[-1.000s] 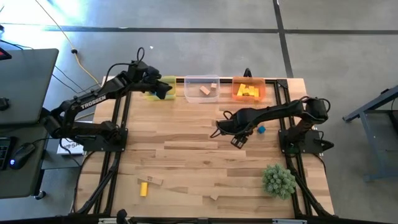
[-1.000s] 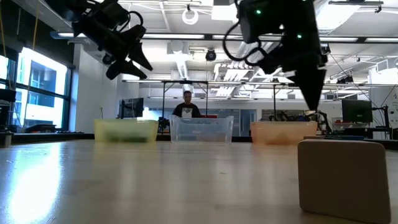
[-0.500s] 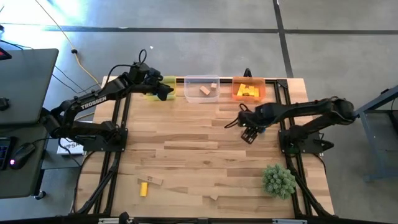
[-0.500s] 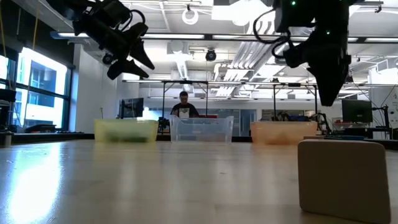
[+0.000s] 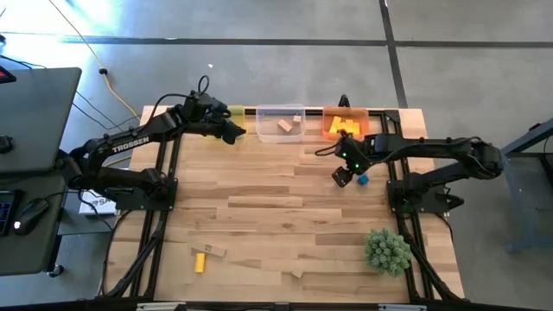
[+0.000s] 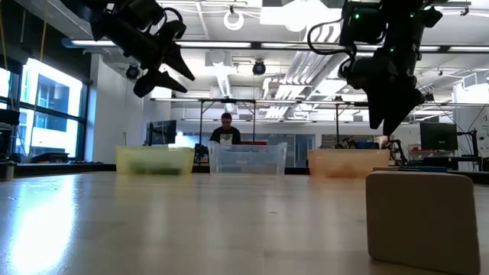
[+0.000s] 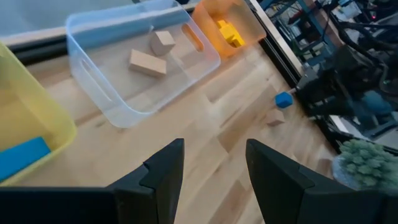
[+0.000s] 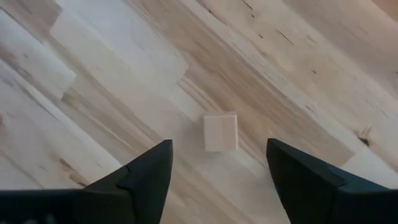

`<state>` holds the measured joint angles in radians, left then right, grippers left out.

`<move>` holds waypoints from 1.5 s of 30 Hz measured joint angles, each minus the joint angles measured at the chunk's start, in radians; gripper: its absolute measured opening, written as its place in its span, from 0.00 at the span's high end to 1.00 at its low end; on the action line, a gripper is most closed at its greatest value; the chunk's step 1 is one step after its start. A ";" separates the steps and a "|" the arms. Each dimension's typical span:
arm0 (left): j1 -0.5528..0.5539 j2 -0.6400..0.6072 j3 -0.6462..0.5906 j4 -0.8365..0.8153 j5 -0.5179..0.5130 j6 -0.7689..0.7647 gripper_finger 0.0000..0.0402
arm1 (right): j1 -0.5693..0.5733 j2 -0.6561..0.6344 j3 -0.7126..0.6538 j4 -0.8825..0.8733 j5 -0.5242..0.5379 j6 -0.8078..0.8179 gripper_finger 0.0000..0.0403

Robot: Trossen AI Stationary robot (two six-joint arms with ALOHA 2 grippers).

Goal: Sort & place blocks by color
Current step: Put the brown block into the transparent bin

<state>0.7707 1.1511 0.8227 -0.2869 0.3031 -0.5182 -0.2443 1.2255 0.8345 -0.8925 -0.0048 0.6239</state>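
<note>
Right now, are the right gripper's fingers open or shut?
Open: the right gripper shows a wide gap between its fingers, with a tan cube lying free on the table below.

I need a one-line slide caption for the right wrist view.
Open right gripper hovers above a tan wood cube on the table.

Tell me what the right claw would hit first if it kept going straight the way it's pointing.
Probably the small tan cube, lying on the table between the open fingers of the right claw, which points down at it. How far above it hangs is unclear.

Right hand (image 5: 344, 177) now nearer the orange bin (image 5: 346, 125), wider.
</note>
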 joint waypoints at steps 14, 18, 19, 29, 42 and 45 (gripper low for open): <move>-0.078 0.000 0.000 0.000 -0.004 -0.030 0.59 | -0.010 0.173 0.000 0.039 -0.040 -0.109 0.34; -0.086 0.000 0.000 0.000 -0.004 -0.029 0.59 | -0.010 0.239 0.000 0.037 -0.041 -0.128 0.34; -0.086 0.000 0.000 0.000 -0.005 -0.029 0.59 | -0.010 0.254 0.000 0.037 -0.042 -0.132 0.34; -0.084 0.001 0.000 0.000 -0.046 -0.007 0.59 | -0.010 0.361 0.000 0.083 -0.041 -0.132 0.36; -0.084 0.001 0.000 0.000 -0.049 0.093 0.59 | -0.010 0.396 0.009 0.097 -0.120 -0.094 0.74; -0.084 0.001 0.000 0.000 -0.049 0.135 0.59 | -0.009 0.397 0.039 0.113 -0.127 -0.076 0.74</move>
<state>0.6868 1.1519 0.8227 -0.2866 0.2539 -0.3836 -0.2535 1.6226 0.8733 -0.7799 -0.1318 0.5483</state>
